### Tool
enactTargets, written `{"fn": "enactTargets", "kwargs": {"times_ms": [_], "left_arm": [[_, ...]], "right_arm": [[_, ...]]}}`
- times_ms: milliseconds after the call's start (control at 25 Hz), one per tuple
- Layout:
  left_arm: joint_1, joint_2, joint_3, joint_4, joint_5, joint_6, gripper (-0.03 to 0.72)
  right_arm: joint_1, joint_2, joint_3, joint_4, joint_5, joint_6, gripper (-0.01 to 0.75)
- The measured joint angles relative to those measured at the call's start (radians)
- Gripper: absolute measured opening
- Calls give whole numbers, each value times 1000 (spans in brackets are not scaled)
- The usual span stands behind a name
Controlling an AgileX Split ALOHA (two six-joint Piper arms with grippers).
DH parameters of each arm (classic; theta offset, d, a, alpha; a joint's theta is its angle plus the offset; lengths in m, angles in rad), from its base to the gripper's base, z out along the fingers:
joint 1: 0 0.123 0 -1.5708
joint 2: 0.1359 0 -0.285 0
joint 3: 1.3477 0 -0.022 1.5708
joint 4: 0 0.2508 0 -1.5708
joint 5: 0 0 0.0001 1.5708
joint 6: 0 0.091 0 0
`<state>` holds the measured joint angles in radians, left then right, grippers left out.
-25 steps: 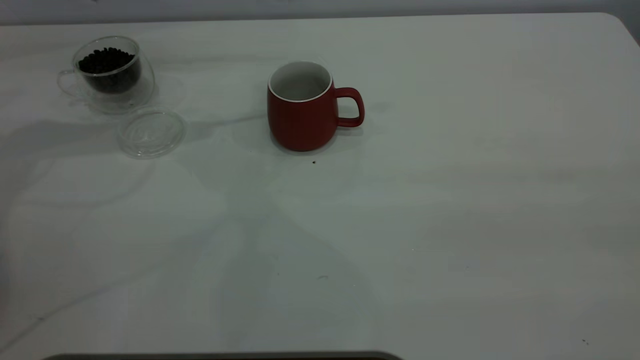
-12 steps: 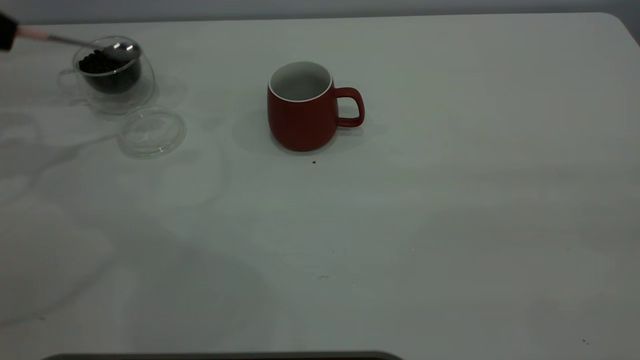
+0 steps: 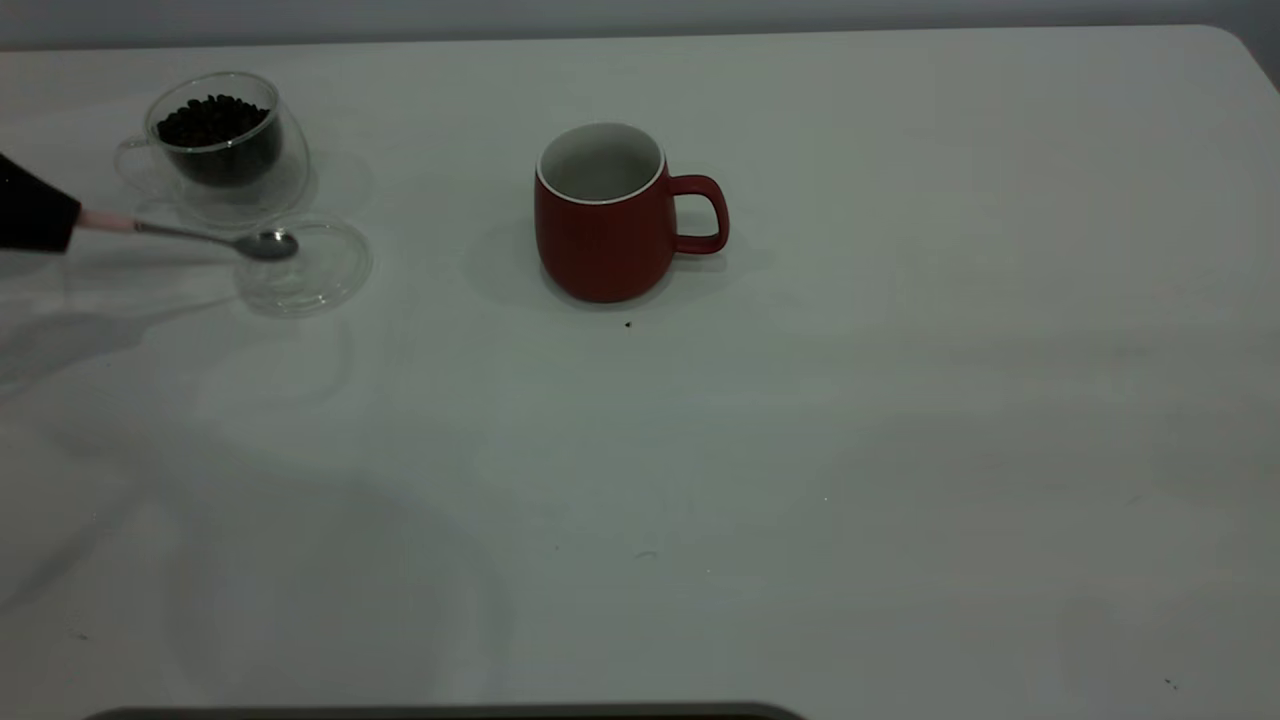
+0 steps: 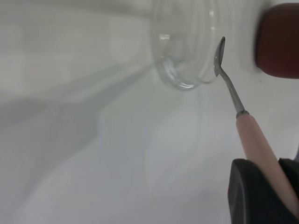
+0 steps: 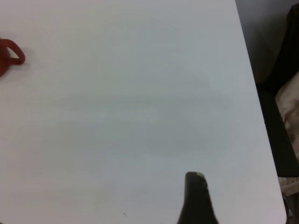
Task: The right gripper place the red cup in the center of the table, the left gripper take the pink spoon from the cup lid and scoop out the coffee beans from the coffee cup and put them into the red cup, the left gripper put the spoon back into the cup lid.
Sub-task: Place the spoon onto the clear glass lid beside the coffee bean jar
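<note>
Left pincer [image 3: 35, 215] at bench [image 3: 900, 450] left edge grips pink spoon [image 3: 190, 236] by handle; bowl over cup lid [image 3: 320, 275]. Red cup [image 3: 605, 225] mid-bench toward far edge. Right pincer [image 5: 196, 200]: empty; whether open or closed unclear.

Wide bare table [image 3: 900, 450] lies right of the red cup [image 3: 605, 215]; at far left, coffee cup [image 3: 222, 145] and cup lid [image 3: 305, 265] crowd together.

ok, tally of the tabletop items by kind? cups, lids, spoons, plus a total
Cups: 2, the red cup and the coffee cup holding coffee beans.
Lids: 1, the cup lid.
Spoons: 1, the pink spoon, held by the left tool with its bowl over the lid.
Total: 4.
</note>
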<state>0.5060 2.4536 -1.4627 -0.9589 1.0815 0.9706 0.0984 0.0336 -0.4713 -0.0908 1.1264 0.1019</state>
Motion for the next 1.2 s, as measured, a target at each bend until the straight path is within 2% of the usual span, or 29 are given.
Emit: {"fn": "enactTargets", "kwargs": {"times_ms": [480, 920, 1040, 1200], "left_arm": [[-44, 55, -1, -55, -67, 41, 129], [-47, 81, -1, -123, -90, 37, 132], [-47, 81, -1, -123, -96, 34, 164], [-47, 82, -1, -120, -121, 34, 263]], "right_arm": [[0, 0, 0, 0, 0, 0, 579], [0, 0, 0, 0, 0, 0, 579], [0, 0, 0, 0, 0, 0, 579], [0, 0, 0, 0, 0, 0, 579]]}}
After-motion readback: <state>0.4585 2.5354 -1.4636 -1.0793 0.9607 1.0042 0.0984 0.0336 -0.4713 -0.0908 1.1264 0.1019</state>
